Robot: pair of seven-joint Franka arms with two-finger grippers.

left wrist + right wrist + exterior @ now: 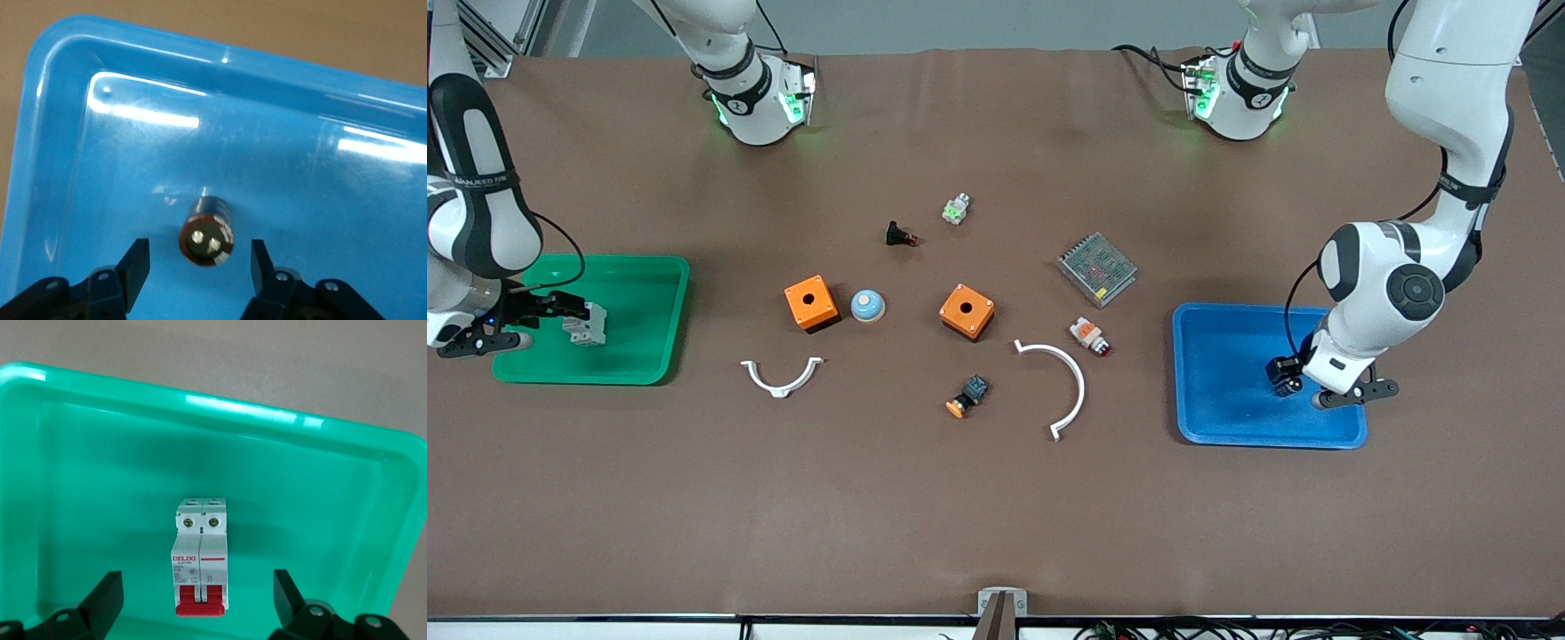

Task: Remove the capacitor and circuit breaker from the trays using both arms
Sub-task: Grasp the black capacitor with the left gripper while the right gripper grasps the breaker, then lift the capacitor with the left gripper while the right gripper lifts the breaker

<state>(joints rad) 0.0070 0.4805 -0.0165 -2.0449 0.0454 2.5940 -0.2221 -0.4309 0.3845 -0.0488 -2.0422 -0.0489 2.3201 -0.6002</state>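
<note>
The capacitor (208,230), a short dark cylinder with two silver terminals on its end, rests in the blue tray (1227,418), which also shows in the left wrist view (80,133). My left gripper (1288,378) hangs over it, open (199,252), with a finger on each side and not touching it. The breaker (590,325), light grey with a red lever end, lies in the green tray (640,356). It also shows in the right wrist view (200,557). My right gripper (565,308) is open over it (197,583), its fingers well apart from the breaker's sides.
In the middle of the table lie two orange boxes (811,303) (967,311), two white arcs (781,378) (1063,382), a metal mesh unit (1097,268), a blue-white dome (867,306), an orange-capped switch (967,396), a white-orange cylinder (1090,336) and a black flared piece (900,235).
</note>
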